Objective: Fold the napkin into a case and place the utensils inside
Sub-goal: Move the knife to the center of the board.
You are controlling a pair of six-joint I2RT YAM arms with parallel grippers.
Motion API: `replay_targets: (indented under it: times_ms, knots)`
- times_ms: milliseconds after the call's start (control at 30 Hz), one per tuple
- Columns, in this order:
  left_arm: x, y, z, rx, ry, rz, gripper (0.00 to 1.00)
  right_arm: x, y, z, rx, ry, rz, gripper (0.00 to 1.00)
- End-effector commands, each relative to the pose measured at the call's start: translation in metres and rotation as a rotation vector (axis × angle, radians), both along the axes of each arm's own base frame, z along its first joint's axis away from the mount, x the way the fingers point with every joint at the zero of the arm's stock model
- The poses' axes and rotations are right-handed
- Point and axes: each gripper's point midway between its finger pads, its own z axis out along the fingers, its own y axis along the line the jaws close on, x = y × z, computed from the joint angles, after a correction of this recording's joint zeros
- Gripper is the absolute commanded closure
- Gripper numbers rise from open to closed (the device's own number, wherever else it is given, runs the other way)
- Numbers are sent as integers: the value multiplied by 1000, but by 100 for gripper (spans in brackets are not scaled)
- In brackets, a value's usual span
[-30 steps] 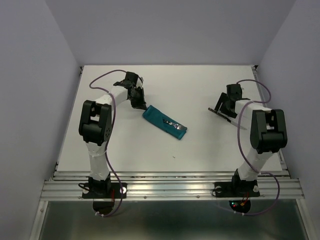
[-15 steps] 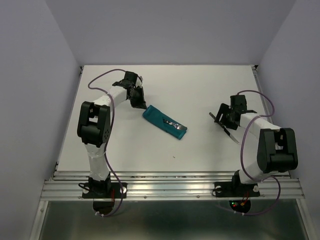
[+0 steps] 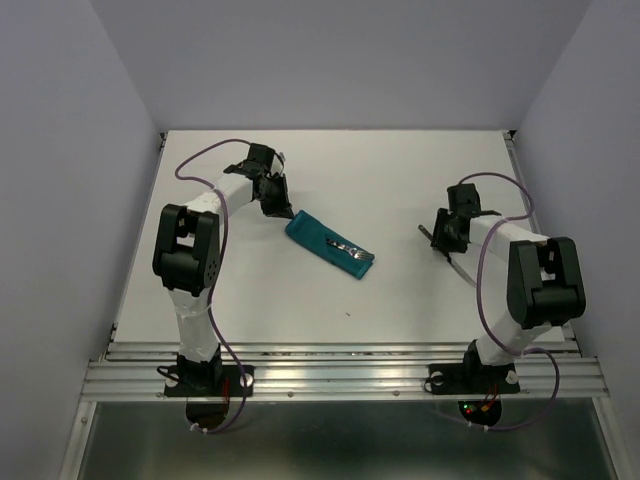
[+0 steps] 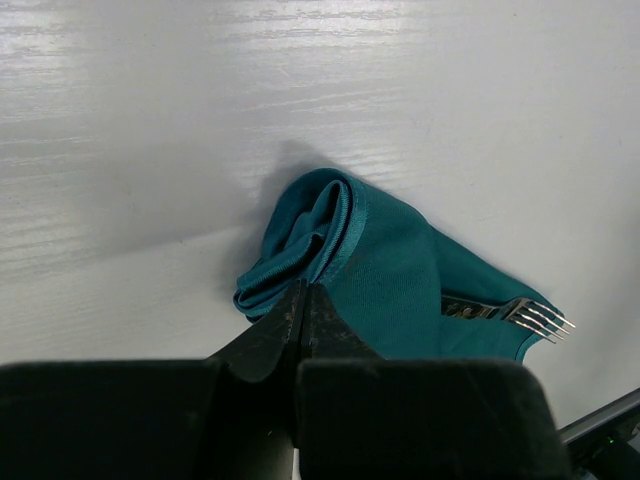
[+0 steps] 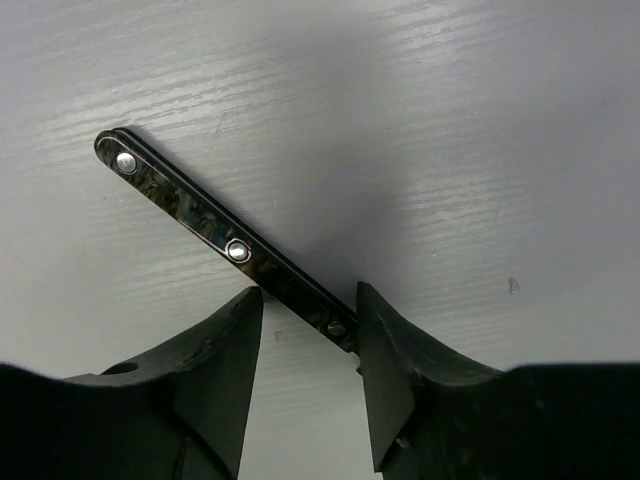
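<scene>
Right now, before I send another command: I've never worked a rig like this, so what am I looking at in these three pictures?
You have two robot arms bolted at the near edge of a white table. The wide picture comes from a fixed camera above and behind them. The other two come from a camera on each wrist, looking past that arm's own tool. On the table lies a narrow teal cloth case, with a silver fork showing at its near end. The left tool is shut and appears to pinch the case's far, bunched end. Over on the right lies a knife with a dark handle. The right tool is open, with its fingers on either side of that handle, not gripping it yet.
</scene>
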Motion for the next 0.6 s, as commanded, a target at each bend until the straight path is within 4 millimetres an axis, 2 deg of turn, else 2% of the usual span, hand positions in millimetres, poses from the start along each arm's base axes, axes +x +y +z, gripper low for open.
replay_targets:
  times_ms: [0, 133, 167, 200, 367, 533, 567]
  knots:
    - [2, 0, 26, -10, -53, -3, 95, -13, 3, -14, -63, 76, 22, 58]
    - [2, 3, 21, 5, -39, 4, 95, -10, 5, -6, -70, 61, 28, 76]
    - [4, 3, 21, 10, -41, 7, 95, -10, 9, -3, -68, 53, 40, 83]
    - [4, 4, 19, 13, -37, 9, 95, -10, 12, 0, -66, 50, 48, 85]
    - [9, 8, 16, 19, -29, 26, 95, -6, 24, 20, -59, -2, 85, 94]
    - [12, 9, 13, 24, -23, 32, 95, -2, 38, 31, -76, -26, 172, 96]
    - [12, 11, 13, 23, -21, 34, 95, -2, 37, 32, -84, -22, 173, 93]
